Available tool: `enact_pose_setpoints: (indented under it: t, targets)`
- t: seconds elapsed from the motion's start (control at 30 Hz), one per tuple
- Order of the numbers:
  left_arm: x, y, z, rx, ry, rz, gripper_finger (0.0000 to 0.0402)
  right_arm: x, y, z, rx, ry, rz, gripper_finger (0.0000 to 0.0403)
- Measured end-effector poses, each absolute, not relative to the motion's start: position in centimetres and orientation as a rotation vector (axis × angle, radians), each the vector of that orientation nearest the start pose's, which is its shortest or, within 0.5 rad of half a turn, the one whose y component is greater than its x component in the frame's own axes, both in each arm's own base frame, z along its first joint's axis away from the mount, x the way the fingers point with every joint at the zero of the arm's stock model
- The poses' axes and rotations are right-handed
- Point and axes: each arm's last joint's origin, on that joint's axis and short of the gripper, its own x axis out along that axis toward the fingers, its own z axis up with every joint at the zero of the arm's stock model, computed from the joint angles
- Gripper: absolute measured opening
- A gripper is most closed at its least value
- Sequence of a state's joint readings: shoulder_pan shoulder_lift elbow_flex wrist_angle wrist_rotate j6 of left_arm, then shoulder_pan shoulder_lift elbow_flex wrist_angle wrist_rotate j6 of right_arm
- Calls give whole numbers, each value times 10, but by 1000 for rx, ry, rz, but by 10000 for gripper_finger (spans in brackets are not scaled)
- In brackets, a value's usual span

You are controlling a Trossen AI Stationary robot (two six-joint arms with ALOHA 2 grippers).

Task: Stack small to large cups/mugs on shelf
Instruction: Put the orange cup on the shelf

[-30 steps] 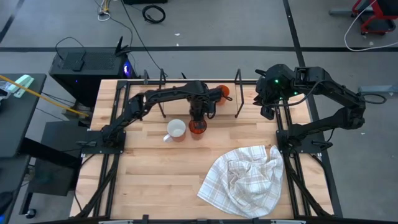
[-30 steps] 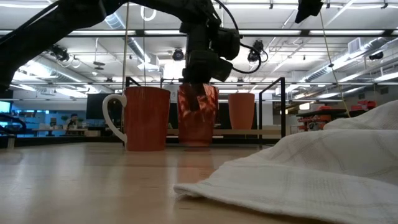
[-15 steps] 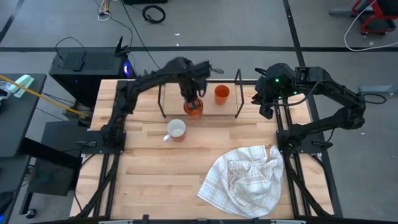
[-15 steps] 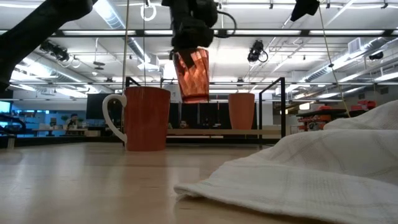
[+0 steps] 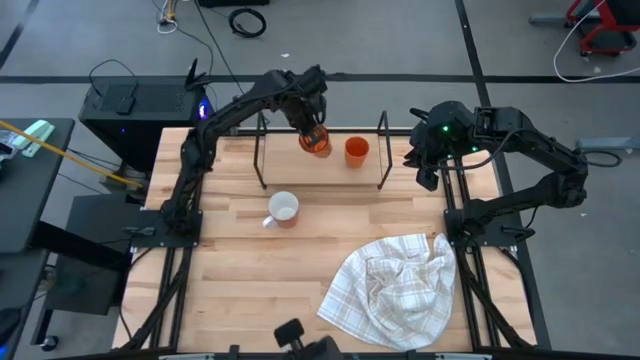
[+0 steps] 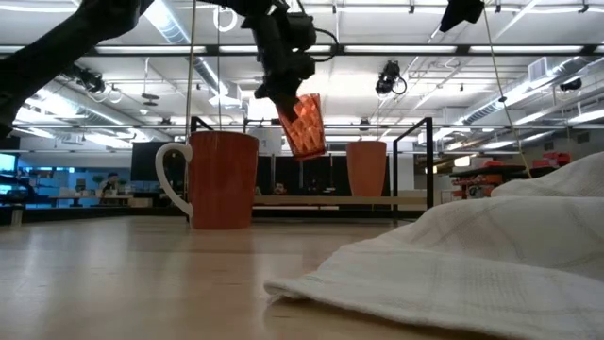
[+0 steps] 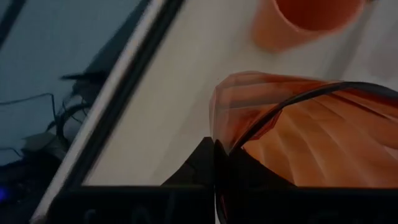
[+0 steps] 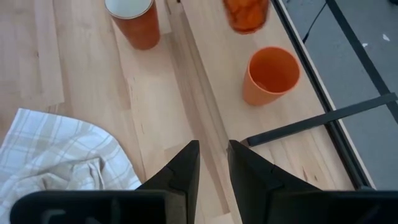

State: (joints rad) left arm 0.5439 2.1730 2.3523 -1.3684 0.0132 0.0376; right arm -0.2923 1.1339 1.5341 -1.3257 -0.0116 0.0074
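My left gripper is shut on the translucent dark-orange tumbler, which hangs tilted in the air over the shelf. A smaller orange cup stands upright on the shelf board, a little to the tumbler's right. The mug, orange outside with a white inside and handle, stands on the table in front of the shelf. My right gripper hovers open over the table's far right part with nothing between its fingers. My left gripper pinches the tumbler's wall at the rim, one finger inside and one outside. The fingers come from above, slanting down. The tumbler is lifted clear and hangs tilted below them, with its base lower and toward the small cup.
A white checked cloth lies crumpled on the near right of the table. Black wire uprights stand at both ends of the shelf. Bare wood stretches between the mug and the cloth.
My left gripper has lifted the tumbler off the table beside the mug and carried it up and toward the far edge, over the shelf. The tumbler stood upright then; it now hangs tilted, clear of everything.
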Motion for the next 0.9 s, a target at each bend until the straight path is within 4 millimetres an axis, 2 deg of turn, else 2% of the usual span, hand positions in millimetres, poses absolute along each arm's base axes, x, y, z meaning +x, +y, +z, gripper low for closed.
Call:
enact_pose_setpoints:
  t: [0.2,0.43,0.63,0.9]
  targets:
    - [375,245,316,-336,1179,459,12,162,-48,416,147,915,-264,91]
    - [387,252,284,-336,1248,422,12,162,-48,417,146,909,-264,91]
    - [394,251,285,-323,1201,402,12,163,-49,417,144,899,-264,91]
    - [393,249,283,-333,1217,400,12,164,-49,418,143,890,-265,91]
